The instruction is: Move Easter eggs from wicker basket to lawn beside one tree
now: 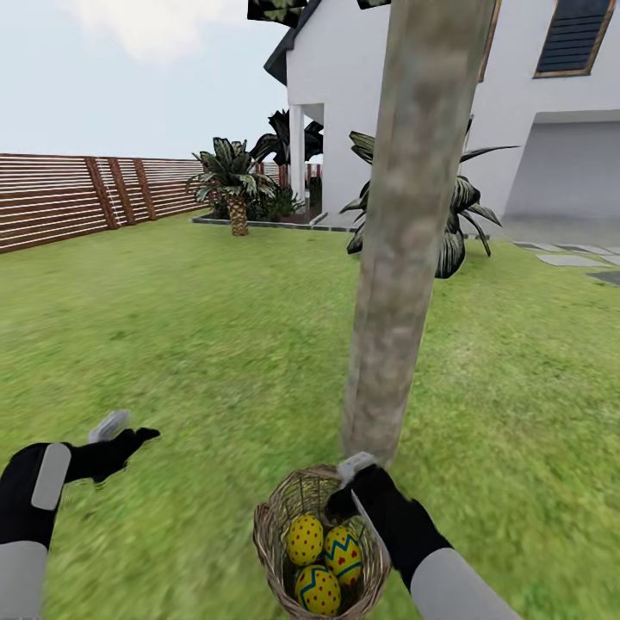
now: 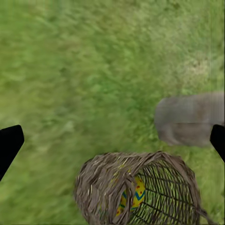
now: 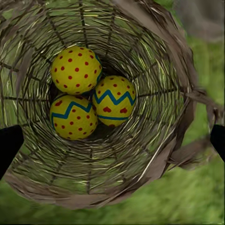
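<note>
The wicker basket [image 1: 269, 518] sits on the lawn [image 1: 189, 344] at the foot of the tree [image 1: 405, 241], right against its grey-brown trunk. Three Easter eggs lie inside: one dotted [image 1: 305, 539], one zigzag-banded [image 1: 344, 554], one lowest [image 1: 318, 589]. My right gripper [image 1: 349, 489] hangs at the basket's far rim, open, with a dark fingertip [image 3: 9, 143] at either side of the basket mouth [image 3: 154, 56] and the eggs [image 3: 76, 69] [image 3: 114, 101] [image 3: 73, 117] below. My left gripper [image 1: 129, 435] hovers open over grass to the left. From the left wrist, the basket [image 2: 103, 178], an egg [image 2: 136, 194] and the trunk [image 2: 190, 119] show.
A brown slatted fence [image 1: 77, 194] runs along the left. A white house [image 1: 517, 103] stands behind the tree, with a short palm [image 1: 232, 185], a dark leafy plant [image 1: 456, 228] and paving stones [image 1: 568, 258]. Open grass spreads left and right of the trunk.
</note>
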Motion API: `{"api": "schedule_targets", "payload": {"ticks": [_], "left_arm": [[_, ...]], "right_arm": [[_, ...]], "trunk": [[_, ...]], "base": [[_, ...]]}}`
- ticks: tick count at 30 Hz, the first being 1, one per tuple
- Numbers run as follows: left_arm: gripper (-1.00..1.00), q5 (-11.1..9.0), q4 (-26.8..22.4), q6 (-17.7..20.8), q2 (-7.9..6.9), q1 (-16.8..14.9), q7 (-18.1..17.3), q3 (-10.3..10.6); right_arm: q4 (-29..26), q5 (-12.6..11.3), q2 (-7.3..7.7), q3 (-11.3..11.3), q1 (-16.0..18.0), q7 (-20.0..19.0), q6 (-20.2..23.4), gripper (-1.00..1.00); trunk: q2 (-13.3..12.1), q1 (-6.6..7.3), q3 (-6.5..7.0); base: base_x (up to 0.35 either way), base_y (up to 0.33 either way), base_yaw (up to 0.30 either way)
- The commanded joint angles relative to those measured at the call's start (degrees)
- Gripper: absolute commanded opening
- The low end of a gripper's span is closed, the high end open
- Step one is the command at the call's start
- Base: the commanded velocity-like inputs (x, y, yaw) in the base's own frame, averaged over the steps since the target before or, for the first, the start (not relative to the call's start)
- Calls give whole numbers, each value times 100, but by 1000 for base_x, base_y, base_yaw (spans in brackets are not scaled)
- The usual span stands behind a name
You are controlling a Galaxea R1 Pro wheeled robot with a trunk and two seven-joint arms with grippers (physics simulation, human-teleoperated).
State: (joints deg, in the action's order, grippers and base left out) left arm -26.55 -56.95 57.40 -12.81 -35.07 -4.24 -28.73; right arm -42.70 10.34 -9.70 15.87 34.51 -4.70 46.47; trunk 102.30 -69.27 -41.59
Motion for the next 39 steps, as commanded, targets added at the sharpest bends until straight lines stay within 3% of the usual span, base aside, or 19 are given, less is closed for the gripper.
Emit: {"api": "schedule_targets", "payload": {"ticks": [1, 3, 5, 8, 11, 19, 24, 30, 39], "left_arm": [[100, -166, -64, 28, -30, -19, -43, -15], [100, -438, -352, 33, -71, -40, -42, -7], [100, -527, -657, 34, -65, -42, -42, 20], [100, -566, -848, 40, -50, -43, -49, 13], [100, -592, -1049, 55, -21, -43, -50, 6], [100, -1206, -1207, 60, 38, -27, -43, -4], [100, -1248, -1220, 71, 37, -28, -23, 31], [100, -1256, -1179, 86, -1, -34, -4, 35], [100, -1257, -1176, 87, 31, -35, 2, 34]], "right_arm": [[14, -111, -20, 7, 6, 270, -88, 100], [157, -608, -30, 16, 22, 853, -304, 100], [622, -948, -30, 29, 113, 1273, -414, 100], [1321, -1107, -30, 37, 485, 1471, -652, 100], [1595, -1144, -30, 38, 631, 1501, -769, 100], [1667, -1156, -30, 39, 700, 1269, -765, 100], [1668, -1157, -30, 39, 772, 1062, -617, 100], [1668, -1150, -30, 39, 1084, 481, 16, 100], [1734, -1156, -30, 42, 1405, 354, 89, 100]], "trunk": [[3, 0, -6], [3, 0, -6], [3, 0, -6], [3, 0, -6], [3, 0, -6], [243, -131, -113], [444, -241, -203], [684, -373, -311], [1045, -571, -473]], "base": [[0, 0, 0], [0, 0, 0], [0, 0, 0], [0, 0, 0], [0, 0, 0], [0, 0, 0], [0, 0, 0], [0, 0, 0], [0, 0, 0]]}}
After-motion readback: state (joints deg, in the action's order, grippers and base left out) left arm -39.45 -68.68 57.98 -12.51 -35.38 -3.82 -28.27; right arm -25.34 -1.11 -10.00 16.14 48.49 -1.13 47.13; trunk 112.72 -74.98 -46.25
